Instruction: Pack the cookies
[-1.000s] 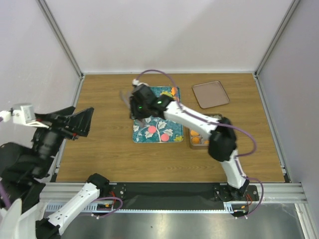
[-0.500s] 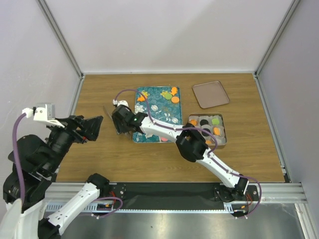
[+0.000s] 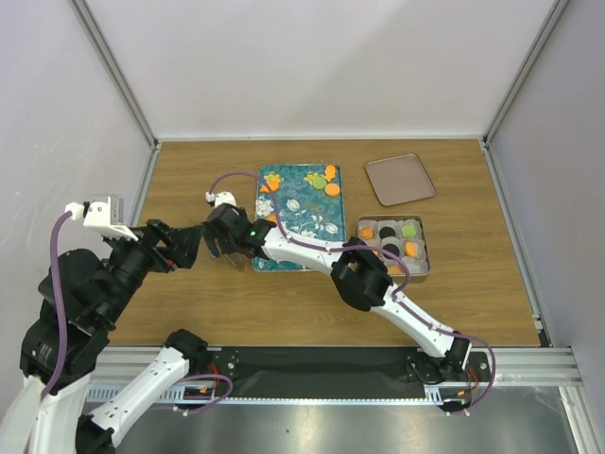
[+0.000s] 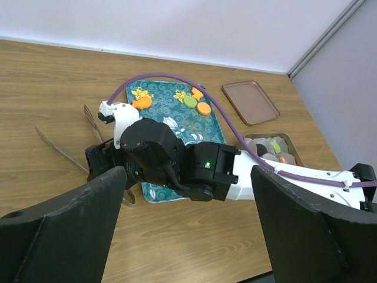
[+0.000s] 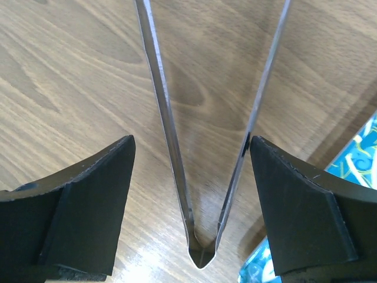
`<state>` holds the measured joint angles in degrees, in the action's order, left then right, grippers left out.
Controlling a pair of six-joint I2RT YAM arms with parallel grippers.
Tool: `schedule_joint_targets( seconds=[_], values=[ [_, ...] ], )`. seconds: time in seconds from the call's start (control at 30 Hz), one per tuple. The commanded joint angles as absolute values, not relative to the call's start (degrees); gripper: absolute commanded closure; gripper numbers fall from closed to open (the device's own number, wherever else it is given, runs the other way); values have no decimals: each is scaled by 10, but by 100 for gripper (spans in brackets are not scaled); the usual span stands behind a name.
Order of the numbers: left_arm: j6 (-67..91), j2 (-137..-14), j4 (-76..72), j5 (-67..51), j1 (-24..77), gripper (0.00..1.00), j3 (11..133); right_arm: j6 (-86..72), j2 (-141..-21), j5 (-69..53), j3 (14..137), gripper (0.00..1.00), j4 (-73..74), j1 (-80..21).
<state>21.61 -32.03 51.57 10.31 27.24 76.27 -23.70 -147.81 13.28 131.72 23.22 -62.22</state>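
Bare brown wood filled the right wrist view, with the right gripper [image 5: 189, 141] spread wide and holding nothing. The metal tongs [image 5: 169, 130] lay between its fingers, touching neither, hinge end nearest the wrist. The step looked like a pickup of the tongs. It would go best with the fingertips lowered to the wood and both blades squeezed evenly forward of the hinge, gently enough to keep their spring. The teal tray [image 3: 317, 213] sat just beside the right finger, so a skewed close might catch its corner. The cookies [image 3: 333, 189] lay well behind that gripper, some on the tray's far end, others in the tin [image 3: 427, 236]. The right arm reached almost straight across the tray, wrist pitched down. The left gripper [image 3: 180, 244], also spread and empty, hung close by, facing it.
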Motion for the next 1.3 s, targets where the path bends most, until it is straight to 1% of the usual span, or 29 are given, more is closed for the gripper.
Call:
schedule_joint_targets(
  seconds=[0.0,0.1,0.23,0.37,0.53,0.67,0.7,0.73,0.8,0.83,0.9,0.97,1.03,1.07,1.1,1.17,1.23,1.27],
  values=[
    [221,-321,501,101,275,7,762,-233,-1470,142,1306,16,194,-626],
    [218,-325,499,105,275,6,767,-229,-1451,142,1296,15,182,-625],
    [213,-335,497,110,275,6,784,-226,-1392,141,1286,15,178,-616],
    [208,-347,490,112,275,6,795,-229,-1326,134,1246,15,167,-599],
    [207,-359,474,107,275,6,794,-231,-1250,157,1194,16,195,-577],
    [211,-370,451,86,275,6,772,-247,-1151,193,1092,19,204,-536],
    [214,-376,446,82,275,6,766,-254,-1107,193,1047,20,207,-525],
    [214,-377,435,77,275,6,752,-265,-1083,191,1022,21,210,-493],
    [215,-385,418,64,275,6,732,-275,-1022,193,965,22,225,-459],
    [215,-389,415,60,275,6,725,-278,-1006,188,951,22,233,-417],
    [218,-400,403,42,275,6,708,-283,-981,178,931,22,261,-371],
    [221,-415,384,28,275,6,684,-275,-961,164,912,23,279,-302],
    [228,-432,365,10,275,7,659,-266,-956,156,908,24,307,-259],
    [229,-437,359,4,275,7,653,-258,-957,152,905,24,307,-214],
    [232,-442,348,-12,275,7,642,-255,-959,142,903,26,302,-193],
    [233,-458,342,-21,275,7,634,-250,-986,109,913,28,297,-138],
    [233,-464,332,-32,275,7,623,-236,-1018,103,934,30,305,-111],
    [233,-469,329,-37,275,7,621,-233,-1055,100,960,33,315,-101]
  ],
)
